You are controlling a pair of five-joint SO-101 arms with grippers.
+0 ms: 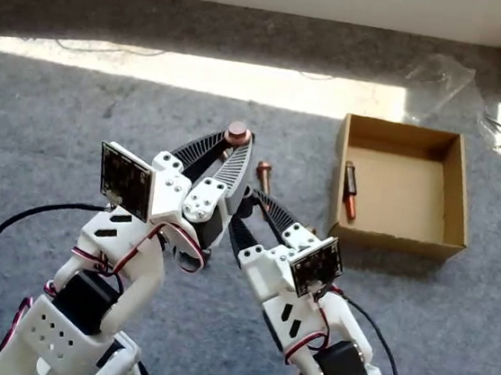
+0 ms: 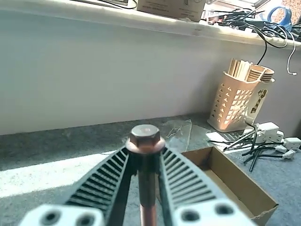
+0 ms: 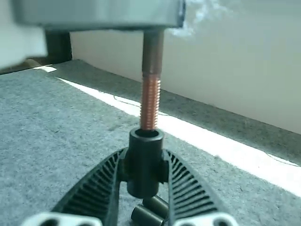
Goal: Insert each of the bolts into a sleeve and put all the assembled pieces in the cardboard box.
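Above the grey carpet (image 1: 58,129), I have the left gripper (image 2: 145,153) clamped on a bolt (image 2: 147,183), axis vertical. Its threaded tip sits at the mouth of the upright sleeve (image 3: 142,165), which the right gripper (image 3: 143,159) pinches directly below.

Grey carpet (image 1: 50,119) carries a cardboard box (image 1: 461,189) right of centre, a loose bolt (image 1: 264,175) just left of it, and a clear plastic bag (image 1: 436,80) at upper right.

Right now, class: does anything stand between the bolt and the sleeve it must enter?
Nothing visible does. The bolt, held by the left gripper, hangs straight above the sleeve in the right gripper, its tip at the opening.
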